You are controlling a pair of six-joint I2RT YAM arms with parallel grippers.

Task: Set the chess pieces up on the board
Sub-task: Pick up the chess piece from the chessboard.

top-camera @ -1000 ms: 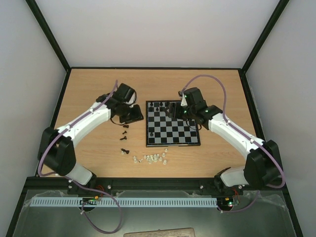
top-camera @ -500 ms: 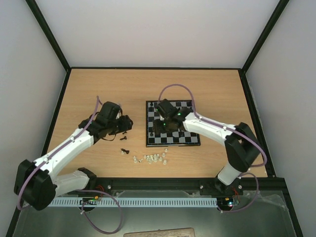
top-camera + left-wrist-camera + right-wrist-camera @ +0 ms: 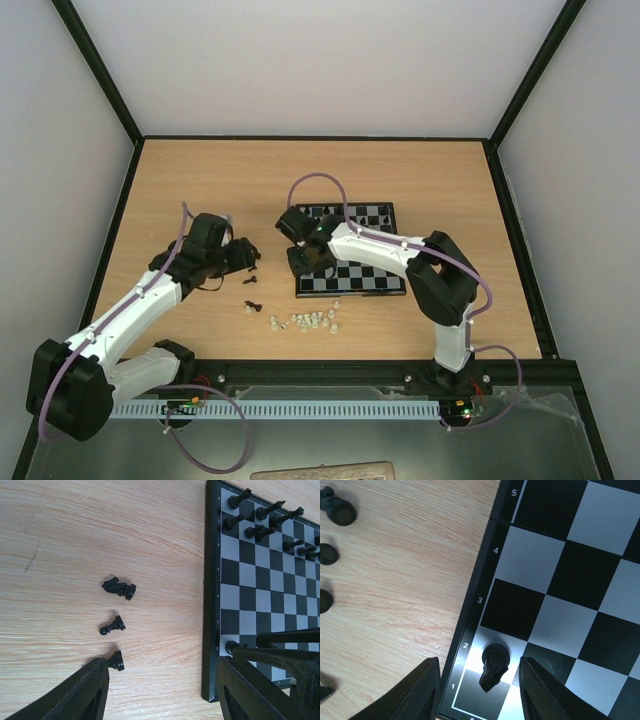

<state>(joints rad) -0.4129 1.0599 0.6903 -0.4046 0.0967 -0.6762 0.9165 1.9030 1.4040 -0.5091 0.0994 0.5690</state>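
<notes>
The board (image 3: 365,270) lies right of centre, with several black chess pieces (image 3: 350,213) standing along its far rows. My right gripper (image 3: 305,258) hangs over the board's near-left corner. In the right wrist view it (image 3: 478,670) is open, with a black knight (image 3: 494,666) standing free on a pale square between its fingers. My left gripper (image 3: 245,258) hovers over the table left of the board, open (image 3: 162,667). A toppled pawn (image 3: 116,660) lies by its left fingertip. Another pawn (image 3: 112,626) and a knight (image 3: 120,587) lie beyond.
Several whitish pieces (image 3: 305,321) are scattered on the wood near the board's front-left corner. Two black pieces (image 3: 251,295) lie left of them. The right arm stretches across the board (image 3: 250,580) from the right. Black frame rails border the table.
The right arm swung from the board's far right to its near-left corner, jaws narrowing around the knight. The left arm drew back toward me and its jaws widened.
</notes>
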